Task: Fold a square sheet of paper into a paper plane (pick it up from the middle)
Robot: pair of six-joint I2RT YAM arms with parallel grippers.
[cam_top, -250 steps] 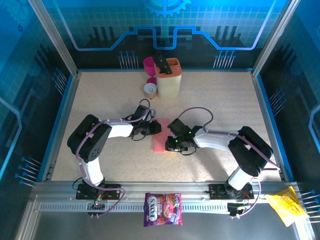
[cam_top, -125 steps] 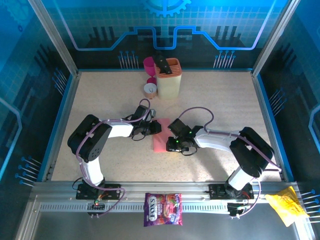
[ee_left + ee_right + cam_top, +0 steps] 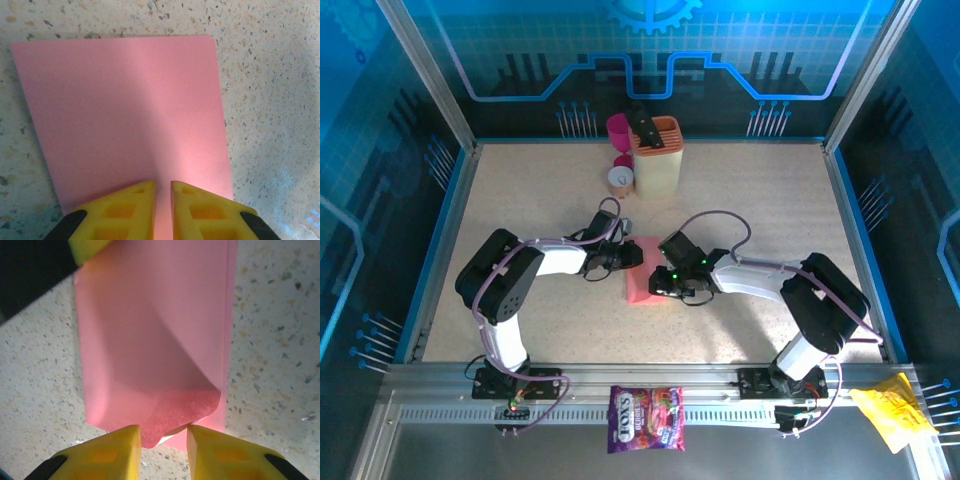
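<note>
The square sheet of paper (image 3: 640, 285) (image 3: 125, 110) (image 3: 150, 330) lies folded double on the speckled desk (image 3: 520, 200), a narrow salmon-pink rectangle, plain and matte. It rests flat, except that one corner of the upper layer curls up off the lower.

Black-white arms (image 3: 560, 262), lilac cables (image 3: 720, 218), yellow pincer fingers (image 3: 125, 210).

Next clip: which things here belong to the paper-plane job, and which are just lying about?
Part of the job:
square sheet of paper
left pincer
right pincer

Lying about:
magenta cup
beige holder
small brown roll
candy bag
yellow packet
</note>
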